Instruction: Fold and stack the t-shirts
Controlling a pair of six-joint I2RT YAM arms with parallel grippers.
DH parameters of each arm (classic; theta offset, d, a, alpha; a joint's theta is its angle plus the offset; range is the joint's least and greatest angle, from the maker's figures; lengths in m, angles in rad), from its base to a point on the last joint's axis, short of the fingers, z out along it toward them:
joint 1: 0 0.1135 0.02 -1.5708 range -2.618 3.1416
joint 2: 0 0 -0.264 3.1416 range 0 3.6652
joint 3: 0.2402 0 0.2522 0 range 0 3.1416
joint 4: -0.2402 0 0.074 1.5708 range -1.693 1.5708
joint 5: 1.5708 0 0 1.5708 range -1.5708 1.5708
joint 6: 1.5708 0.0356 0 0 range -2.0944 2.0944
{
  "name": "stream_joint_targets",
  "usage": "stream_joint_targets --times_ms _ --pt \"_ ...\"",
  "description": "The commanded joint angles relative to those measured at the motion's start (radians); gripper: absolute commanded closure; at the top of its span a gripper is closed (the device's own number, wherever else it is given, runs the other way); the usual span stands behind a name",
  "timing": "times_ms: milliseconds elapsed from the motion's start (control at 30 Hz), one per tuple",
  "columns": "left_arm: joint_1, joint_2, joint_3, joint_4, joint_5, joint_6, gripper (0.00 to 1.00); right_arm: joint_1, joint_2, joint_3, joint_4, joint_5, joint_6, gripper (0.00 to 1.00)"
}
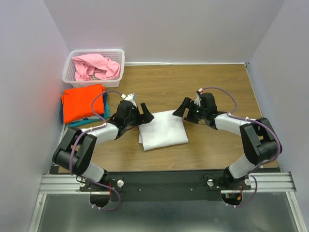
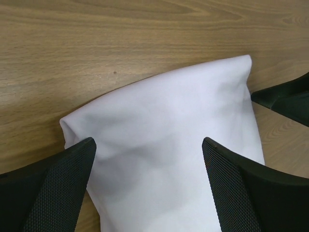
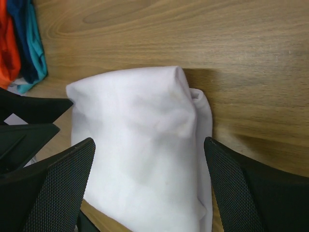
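A folded white t-shirt (image 1: 162,129) lies on the wooden table between my grippers; it also shows in the left wrist view (image 2: 169,154) and the right wrist view (image 3: 140,150). My left gripper (image 1: 144,116) is open at its far left corner, jaws wide above the cloth. My right gripper (image 1: 181,108) is open at its far right corner. A folded orange t-shirt (image 1: 83,102) lies on a teal one (image 1: 87,122) at the left. A pink t-shirt (image 1: 96,66) lies crumpled in the basket.
A white lattice basket (image 1: 117,62) stands at the back left. The orange and teal stack also shows at the right wrist view's top left (image 3: 19,43). Walls close in on three sides.
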Motion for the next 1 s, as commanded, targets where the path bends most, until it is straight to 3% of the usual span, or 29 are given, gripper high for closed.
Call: stream_joint_targets --times_ms 0,233,367,467,567,767,967 --pt "-0.018 -0.153 0.003 -0.068 -0.095 -0.002 0.02 0.009 -0.111 -0.001 0.001 0.028 -0.020 0.00" --pt "-0.024 -0.380 -0.043 -0.200 -0.166 -0.027 0.02 0.007 -0.338 0.025 -0.120 0.175 -0.046 0.00" --pt "-0.043 -0.498 -0.109 -0.275 -0.226 -0.103 0.02 0.007 -0.519 -0.050 -0.157 0.434 0.012 0.00" --pt "-0.069 -0.581 -0.187 -0.286 -0.231 -0.155 0.02 0.007 -0.646 -0.148 -0.178 0.604 0.142 0.00" --pt "-0.083 -0.631 -0.249 -0.287 -0.231 -0.176 0.02 0.006 -0.745 -0.228 -0.178 0.712 0.173 0.00" --pt "-0.098 -0.601 -0.289 -0.258 -0.249 -0.217 0.02 0.006 -0.821 -0.277 -0.180 0.748 0.172 0.00" --pt "-0.116 -0.461 -0.254 -0.229 -0.244 -0.208 0.02 0.006 -0.789 -0.268 -0.184 0.726 0.161 0.00"
